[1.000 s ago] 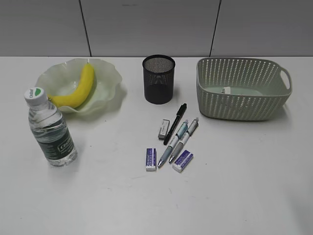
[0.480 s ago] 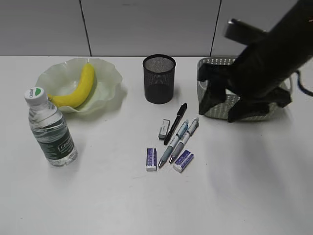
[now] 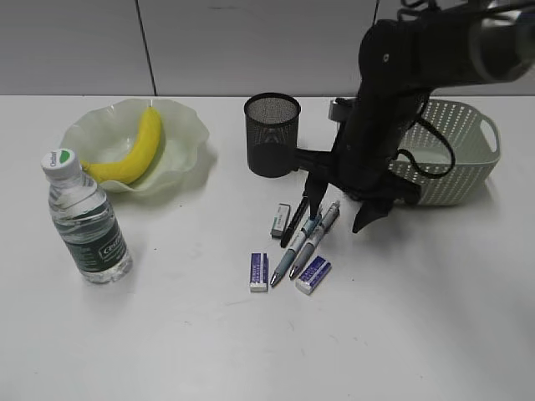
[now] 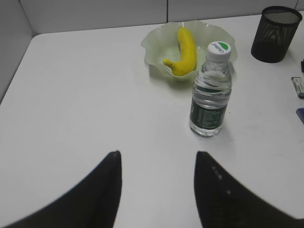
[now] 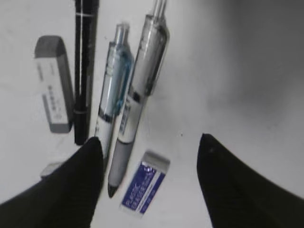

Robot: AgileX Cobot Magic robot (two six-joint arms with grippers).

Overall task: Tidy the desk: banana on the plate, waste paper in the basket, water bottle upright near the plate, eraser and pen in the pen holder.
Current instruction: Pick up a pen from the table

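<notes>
Exterior view, curved yellow banana on plate

The eraser sleeve reads "PLASTIC ERASER".

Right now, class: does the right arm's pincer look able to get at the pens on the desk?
Probably yes. The right pincer hangs open just above the two clear pens, with nothing between them. The black pen and the erasers lie close beside, so it might catch a neighbour.
</notes>
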